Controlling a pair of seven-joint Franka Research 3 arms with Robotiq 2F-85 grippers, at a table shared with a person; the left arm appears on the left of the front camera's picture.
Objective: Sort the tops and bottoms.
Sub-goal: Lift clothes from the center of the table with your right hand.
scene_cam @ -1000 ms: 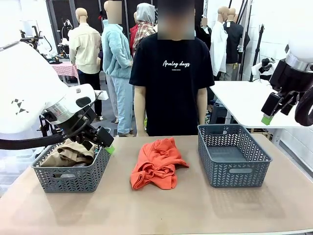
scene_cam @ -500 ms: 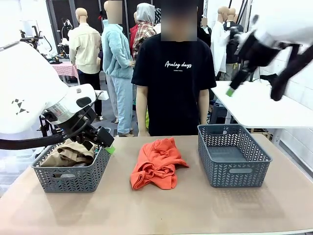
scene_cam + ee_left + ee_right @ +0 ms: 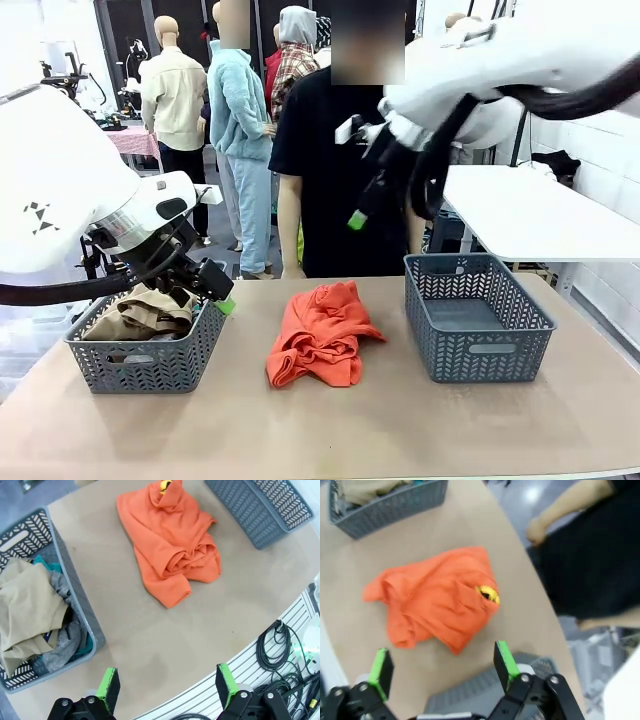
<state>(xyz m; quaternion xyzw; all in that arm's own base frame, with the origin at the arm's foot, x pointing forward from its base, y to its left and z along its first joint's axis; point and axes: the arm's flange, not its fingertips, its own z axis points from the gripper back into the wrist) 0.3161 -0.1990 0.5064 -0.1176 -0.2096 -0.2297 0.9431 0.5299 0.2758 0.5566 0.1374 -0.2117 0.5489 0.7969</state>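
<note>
1. On the table, between two grey baskets, lies the orange garment, crumpled, with bare tabletop all round it.
2. Left of it stands the left basket, holding the khaki garment on top of the pile.
3. Seen from the left wrist, the khaki piece covers most of that basket; the grey garment bunches beside and under it, and a strip of the teal garment peeks out at its edge.
4. Right of the orange garment stands the right basket, with nothing showing inside.
5. The left gripper hangs off the left basket's near right corner, well above the rim; its fingers stand wide apart and hold nothing.
6. The left wrist view shows that gripper spread over bare table, near the left basket.
7. The right gripper hovers high above the table's far edge, in front of the person, well clear of the cloth.
8. From its wrist, the right gripper is spread wide and empty above the orange garment.
</note>
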